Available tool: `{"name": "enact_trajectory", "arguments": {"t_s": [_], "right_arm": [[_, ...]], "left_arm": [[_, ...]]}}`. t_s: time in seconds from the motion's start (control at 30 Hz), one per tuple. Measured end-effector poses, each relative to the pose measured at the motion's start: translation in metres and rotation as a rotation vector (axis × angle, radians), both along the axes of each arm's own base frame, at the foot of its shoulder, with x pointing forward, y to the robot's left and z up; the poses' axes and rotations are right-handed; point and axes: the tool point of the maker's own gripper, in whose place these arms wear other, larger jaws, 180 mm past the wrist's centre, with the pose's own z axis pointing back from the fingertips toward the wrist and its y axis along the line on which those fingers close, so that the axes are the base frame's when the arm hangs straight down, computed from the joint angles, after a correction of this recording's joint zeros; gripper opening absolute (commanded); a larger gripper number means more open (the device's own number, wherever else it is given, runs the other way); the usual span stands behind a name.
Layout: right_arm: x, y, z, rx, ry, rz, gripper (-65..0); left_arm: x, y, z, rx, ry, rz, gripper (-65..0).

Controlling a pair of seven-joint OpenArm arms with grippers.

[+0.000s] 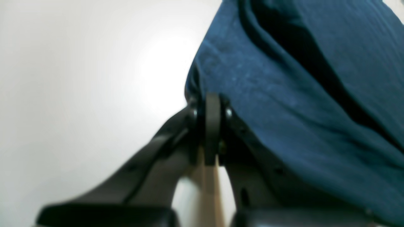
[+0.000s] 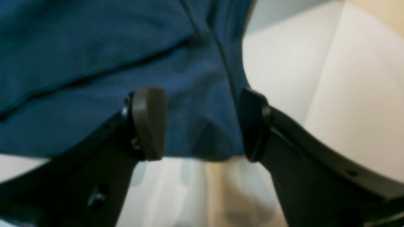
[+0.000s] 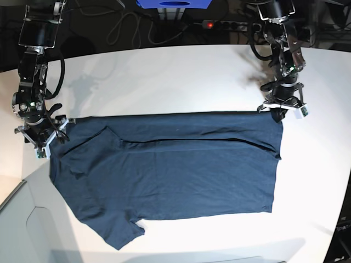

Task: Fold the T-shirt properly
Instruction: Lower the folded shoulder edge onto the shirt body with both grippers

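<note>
At the T-shirt's far edge: corner grasps for the fold

Left wrist: left tool (image 1: 212,126) pinched the T-shirt (image 1: 300,110). Right wrist: right tool (image 2: 202,123) stood spread astride its hem. Base: it lay spread on the counter (image 3: 181,76); next, the right must close, I judge.
</note>
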Motion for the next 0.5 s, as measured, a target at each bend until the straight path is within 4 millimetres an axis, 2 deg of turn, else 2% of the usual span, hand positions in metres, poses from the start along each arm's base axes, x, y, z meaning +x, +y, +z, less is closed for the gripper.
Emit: {"name": "enact_trajectory", "arguments": {"t_s": [0.1, 0.2, 0.4, 0.5], "right_arm": [[-0.002, -0.002, -0.006, 0.003, 0.019, -0.008, -31.3], [0.000, -0.004, -0.003, 0.009, 0.007, -0.016, -31.3], [-0.004, -0.028, 0.004, 0.003, -0.012, -0.085, -31.3], [-0.008, -0.031, -0.009, 0.021, 0.018, -0.103, -31.3]], "left_arm": [[0.001, 0.000, -0.002, -0.005, -0.004, 0.002, -65.0], [0.001, 0.000, -0.002, -0.004, -0.006, 0.002, -65.0], [0.001, 0.000, -0.002, -0.005, -0.005, 0.002, -65.0], [0.000, 0.001, -0.002, -0.003, -0.006, 0.003, -65.0]]}}
